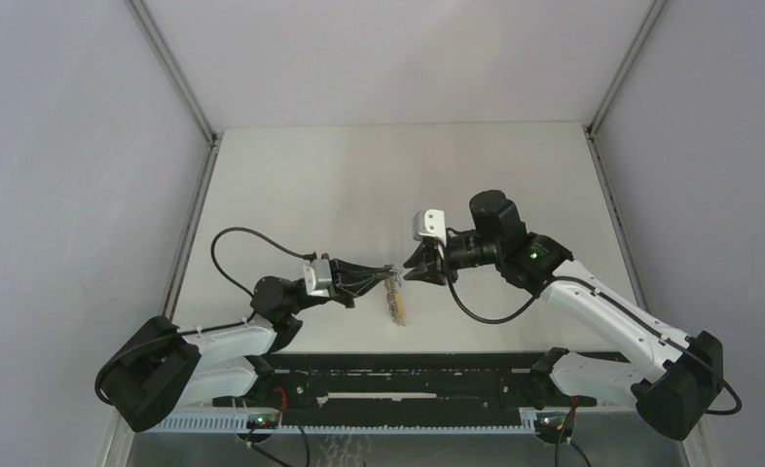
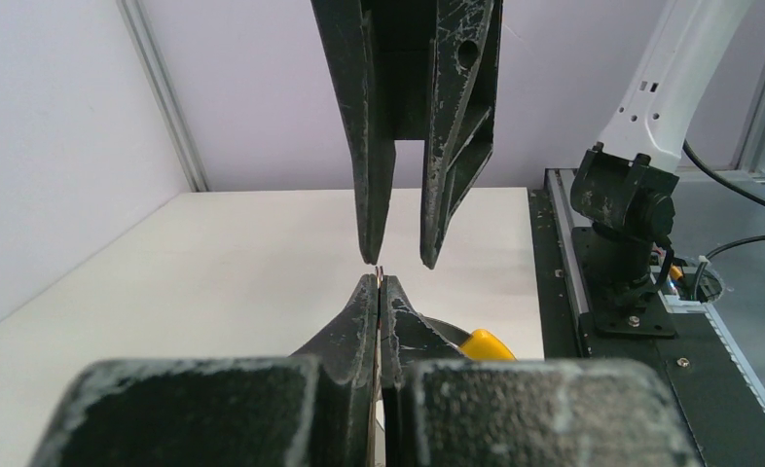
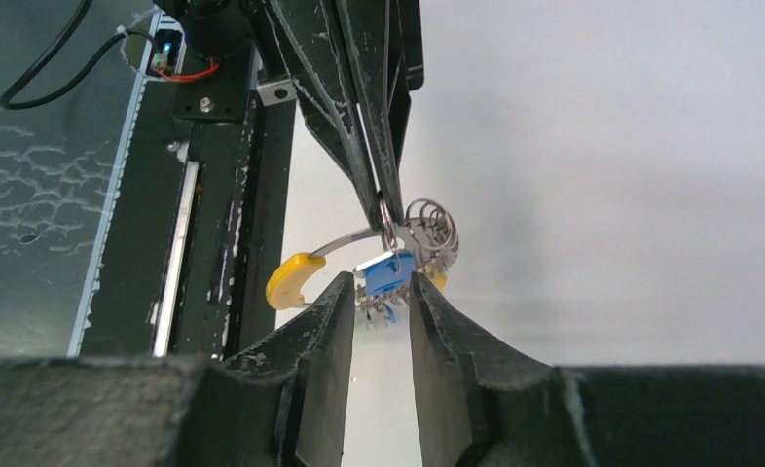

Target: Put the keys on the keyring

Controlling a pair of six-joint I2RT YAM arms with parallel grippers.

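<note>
While the keyring is clamped in the left pincer, the parted right pincer is best shut on the head of the light, slippery key.

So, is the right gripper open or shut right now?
Open. The right gripper has its fingertips apart in both wrist views, with the blue key hanging just beyond them.

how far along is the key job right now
Done: several keys hang bunched on the keyring. In hand: the left gripper is shut on the ring's wire, and the right gripper stands open just short of a blue key that looks threaded. Left: no loose keys show, so probably just setting it down.
</note>
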